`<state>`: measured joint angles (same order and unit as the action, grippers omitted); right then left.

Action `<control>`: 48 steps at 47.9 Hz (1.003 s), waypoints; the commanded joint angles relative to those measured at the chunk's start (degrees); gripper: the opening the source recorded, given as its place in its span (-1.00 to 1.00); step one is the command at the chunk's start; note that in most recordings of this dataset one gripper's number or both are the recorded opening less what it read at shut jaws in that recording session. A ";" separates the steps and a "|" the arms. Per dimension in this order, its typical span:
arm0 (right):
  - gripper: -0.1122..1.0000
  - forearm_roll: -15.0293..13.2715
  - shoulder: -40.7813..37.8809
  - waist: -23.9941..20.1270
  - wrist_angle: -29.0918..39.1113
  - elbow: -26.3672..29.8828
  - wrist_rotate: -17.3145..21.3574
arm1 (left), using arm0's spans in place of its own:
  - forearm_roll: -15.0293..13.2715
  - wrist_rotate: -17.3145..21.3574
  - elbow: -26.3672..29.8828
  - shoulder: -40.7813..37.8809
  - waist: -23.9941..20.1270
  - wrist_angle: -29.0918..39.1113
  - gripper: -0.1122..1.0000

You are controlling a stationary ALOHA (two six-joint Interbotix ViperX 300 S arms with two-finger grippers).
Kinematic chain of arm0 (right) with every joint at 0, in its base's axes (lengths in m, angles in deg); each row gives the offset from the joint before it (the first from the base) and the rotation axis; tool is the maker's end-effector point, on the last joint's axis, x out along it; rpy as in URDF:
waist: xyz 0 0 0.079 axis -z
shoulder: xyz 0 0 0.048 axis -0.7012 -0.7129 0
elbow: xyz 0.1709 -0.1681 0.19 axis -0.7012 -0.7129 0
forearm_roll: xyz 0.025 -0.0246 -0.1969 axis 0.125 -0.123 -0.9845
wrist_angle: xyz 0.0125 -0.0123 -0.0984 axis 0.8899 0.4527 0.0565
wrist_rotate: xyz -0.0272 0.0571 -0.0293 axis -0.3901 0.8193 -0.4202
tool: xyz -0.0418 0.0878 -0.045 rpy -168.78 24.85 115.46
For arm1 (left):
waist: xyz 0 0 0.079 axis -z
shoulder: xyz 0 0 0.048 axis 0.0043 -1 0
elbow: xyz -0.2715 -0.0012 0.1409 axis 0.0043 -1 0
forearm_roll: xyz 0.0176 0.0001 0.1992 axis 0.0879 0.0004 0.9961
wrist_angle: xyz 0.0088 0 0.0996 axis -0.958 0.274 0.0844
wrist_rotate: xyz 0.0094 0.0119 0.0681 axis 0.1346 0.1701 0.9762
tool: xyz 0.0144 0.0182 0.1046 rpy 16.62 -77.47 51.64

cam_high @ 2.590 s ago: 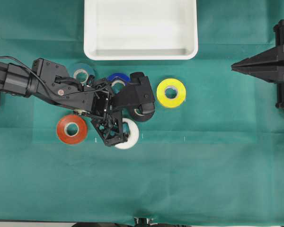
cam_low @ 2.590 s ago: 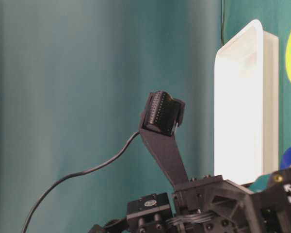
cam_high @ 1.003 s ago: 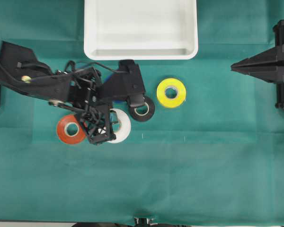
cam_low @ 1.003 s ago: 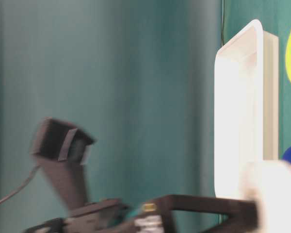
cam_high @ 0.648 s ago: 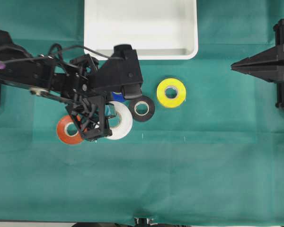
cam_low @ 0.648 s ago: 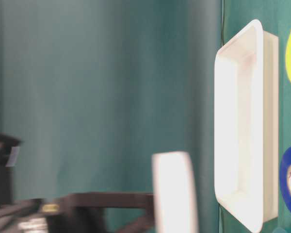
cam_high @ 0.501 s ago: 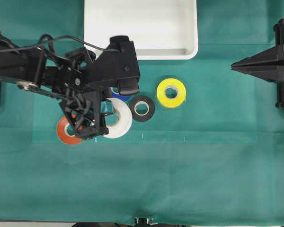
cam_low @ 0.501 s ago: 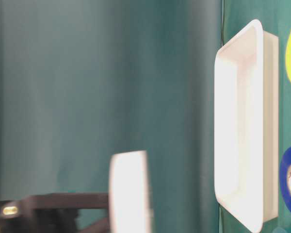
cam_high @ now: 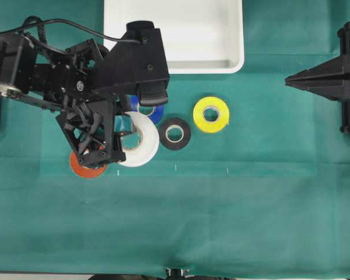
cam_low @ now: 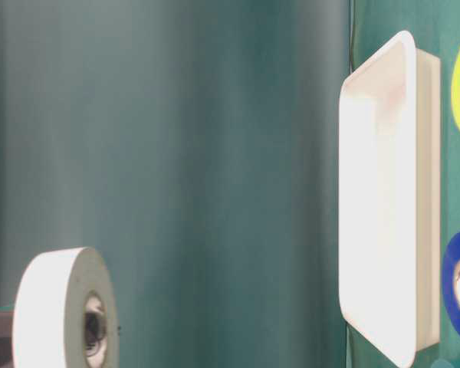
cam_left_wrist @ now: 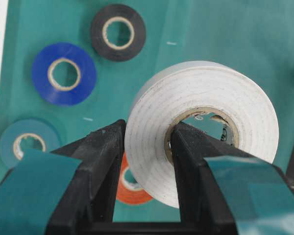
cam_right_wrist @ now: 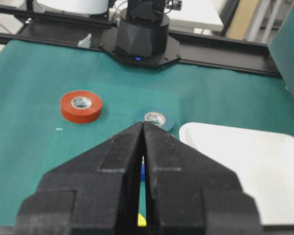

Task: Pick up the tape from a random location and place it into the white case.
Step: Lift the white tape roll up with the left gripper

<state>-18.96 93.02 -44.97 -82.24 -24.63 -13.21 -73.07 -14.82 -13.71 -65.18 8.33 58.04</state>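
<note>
Left gripper [cam_left_wrist: 146, 147] jaws clamp the tape [cam_left_wrist: 201, 127], hiding most of the orange roll [cam_left_wrist: 130, 183].

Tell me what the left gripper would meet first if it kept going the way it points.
Probably the red roll: the left gripper, holding the tape, points down, with red showing between its fingers. Depth is unclear.

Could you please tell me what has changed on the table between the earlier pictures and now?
The left gripper, shut on the white tape, has lifted it off the cloth. The white case, the other rolls and the right gripper stayed put.
</note>
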 commanded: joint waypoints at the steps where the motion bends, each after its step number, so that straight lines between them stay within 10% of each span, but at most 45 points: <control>1: -0.80 -0.09 -0.44 0.00 -0.26 1.58 -0.09 | 0.35 0.35 1.05 1.67 -0.09 0.09 -0.32; 48: -0.80 -0.09 -0.35 -0.09 -0.26 1.58 -0.09 | 0.35 1.32 0.62 1.93 -1.76 0.18 -0.32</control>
<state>-19.04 92.93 -44.88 -82.24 -24.63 -13.30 -72.89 -13.67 -13.45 -65.09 7.63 58.30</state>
